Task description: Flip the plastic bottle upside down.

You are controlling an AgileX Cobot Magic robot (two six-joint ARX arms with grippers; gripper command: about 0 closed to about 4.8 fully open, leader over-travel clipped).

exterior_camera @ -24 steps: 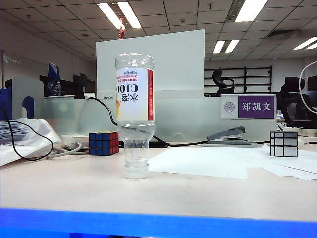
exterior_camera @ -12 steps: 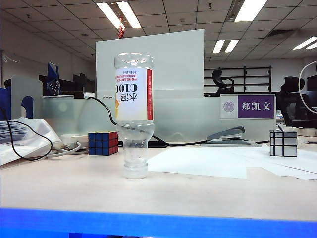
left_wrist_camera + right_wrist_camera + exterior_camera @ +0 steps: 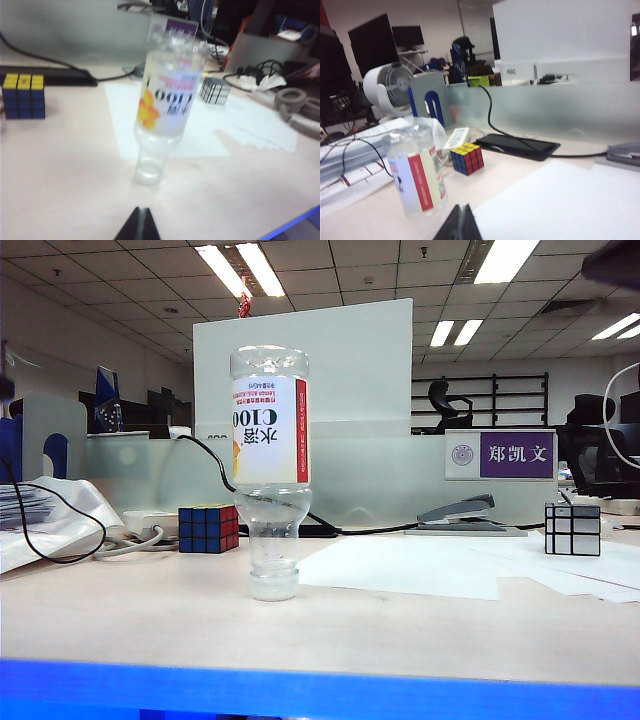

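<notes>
— Where is the plastic bottle (image 3: 271, 468) on your screens?

— I see it standing upside down on its clear cap on the tabletop (image 3: 400, 625), label inverted, base at the top. It stands free; nothing touches it. A colored Rubik's cube (image 3: 209, 528) sits behind it to the left in the exterior view, and a sheet of white paper (image 3: 410, 567) lies just beside its cap on the right.

— And the claws?

— My left claw (image 3: 139, 220) shows only as dark fingertips pressed together, hovering near the bottle's cap but apart from it. My right claw (image 3: 460, 220) is likewise pressed together and pinches nothing; the bottle stands near it, off to one side.

— Anything else on the tabletop?

— A silver mirror cube (image 3: 573, 529) far right, a gray stapler (image 3: 465, 516) behind the paper, and a black cable (image 3: 60, 525) over papers at left.
</notes>
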